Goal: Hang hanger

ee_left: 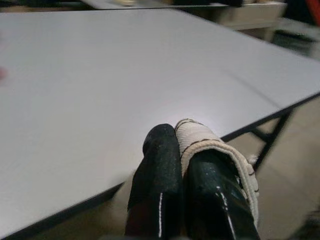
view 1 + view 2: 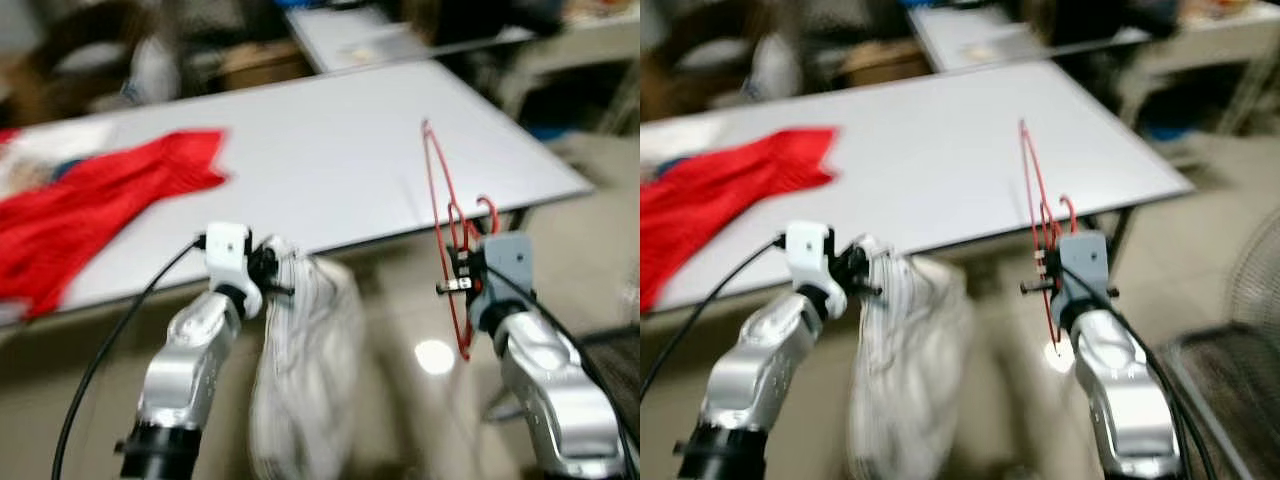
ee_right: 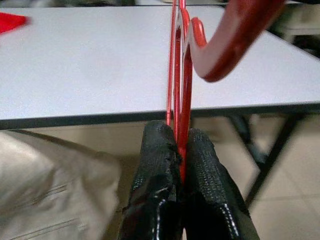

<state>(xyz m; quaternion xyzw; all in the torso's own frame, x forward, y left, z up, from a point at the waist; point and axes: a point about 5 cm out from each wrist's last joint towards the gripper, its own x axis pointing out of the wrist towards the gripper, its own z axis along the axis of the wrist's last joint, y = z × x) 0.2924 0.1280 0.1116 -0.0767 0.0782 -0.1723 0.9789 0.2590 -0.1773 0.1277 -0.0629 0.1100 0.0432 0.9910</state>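
A thin red wire hanger (image 2: 447, 235) stands upright in front of the table edge, pinched between the fingers of my right gripper (image 2: 457, 270), which is shut on it; its hook (image 3: 227, 42) curves close to the wrist camera. My left gripper (image 2: 275, 268) is shut on a white striped garment (image 2: 305, 370) that hangs down below the table's front edge. In the left wrist view a fold of that white cloth (image 1: 207, 145) is squeezed between the black fingers (image 1: 157, 180).
A large white table (image 2: 340, 160) stretches ahead, with a red garment (image 2: 90, 215) spread at its left end. More furniture and clutter stand blurred behind it. Beige floor lies below, and a dark mesh object (image 2: 1230, 360) sits at the right.
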